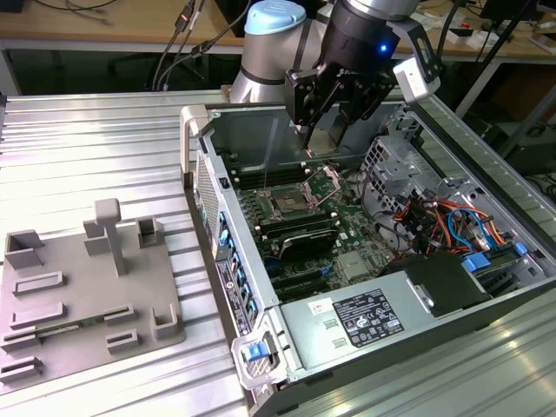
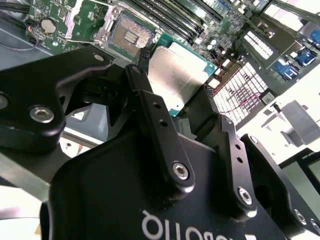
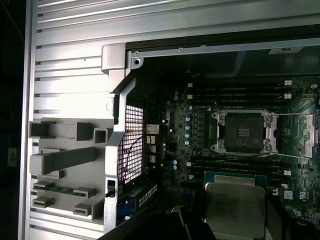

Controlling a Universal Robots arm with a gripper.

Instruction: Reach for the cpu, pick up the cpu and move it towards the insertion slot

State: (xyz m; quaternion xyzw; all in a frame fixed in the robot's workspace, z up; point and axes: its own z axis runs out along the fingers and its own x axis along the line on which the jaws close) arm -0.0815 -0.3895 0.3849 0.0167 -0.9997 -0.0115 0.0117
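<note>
Your gripper (image 1: 334, 117) hangs over the open case (image 1: 261, 347) in the exterior view, above the slot (image 1: 294, 204). Second wrist view: fingers (image 2: 150, 107) pinch the cpu (image 2: 181, 75) by opposite edges, held clear of the board. First wrist view: cpu (image 3: 235, 207) sits near the slot (image 3: 243, 131), not over it. Judged light, stiff, smooth; an edge grip spares the faces.
</note>
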